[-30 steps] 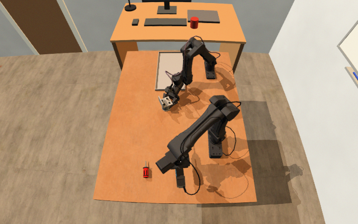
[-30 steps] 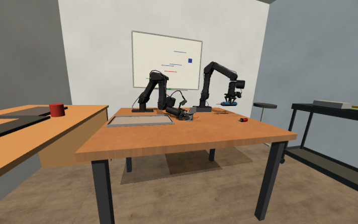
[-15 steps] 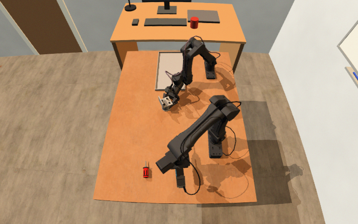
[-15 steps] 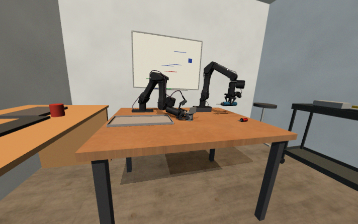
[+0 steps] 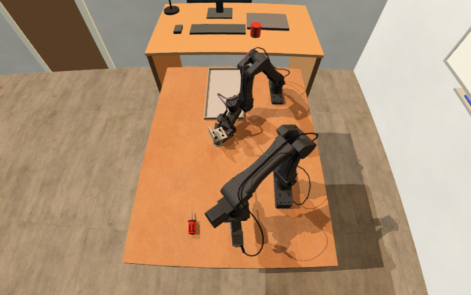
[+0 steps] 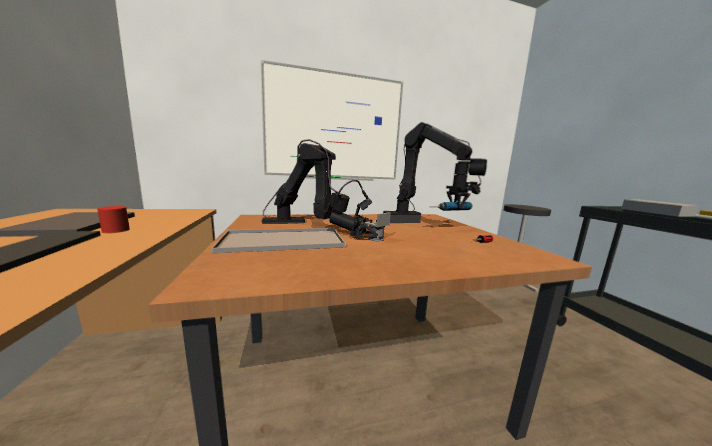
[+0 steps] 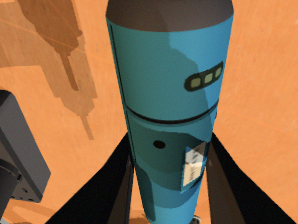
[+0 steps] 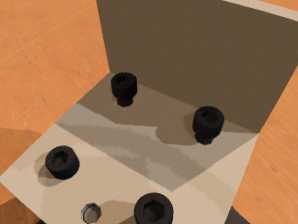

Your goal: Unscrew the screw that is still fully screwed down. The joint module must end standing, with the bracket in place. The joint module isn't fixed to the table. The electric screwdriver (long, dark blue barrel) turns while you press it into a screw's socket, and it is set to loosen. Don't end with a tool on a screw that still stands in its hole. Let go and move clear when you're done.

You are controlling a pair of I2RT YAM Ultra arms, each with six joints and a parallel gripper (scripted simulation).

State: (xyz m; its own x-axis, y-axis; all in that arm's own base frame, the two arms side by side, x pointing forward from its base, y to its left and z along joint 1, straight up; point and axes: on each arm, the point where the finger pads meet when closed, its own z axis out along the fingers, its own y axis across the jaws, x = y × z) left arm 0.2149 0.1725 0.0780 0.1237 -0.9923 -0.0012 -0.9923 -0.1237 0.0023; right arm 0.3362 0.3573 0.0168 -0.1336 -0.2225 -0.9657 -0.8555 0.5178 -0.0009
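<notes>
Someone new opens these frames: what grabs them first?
Probably the blue screwdriver, held level above the table in the left gripper. Then the pale bracket with four black screws at the other arm's end, and the red-handled screwdriver lying on the table.

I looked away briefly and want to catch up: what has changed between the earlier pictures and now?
Nothing visibly changed. The left hand still holds the blue electric screwdriver above the table; the bracket and the red screwdriver stayed put.
</notes>
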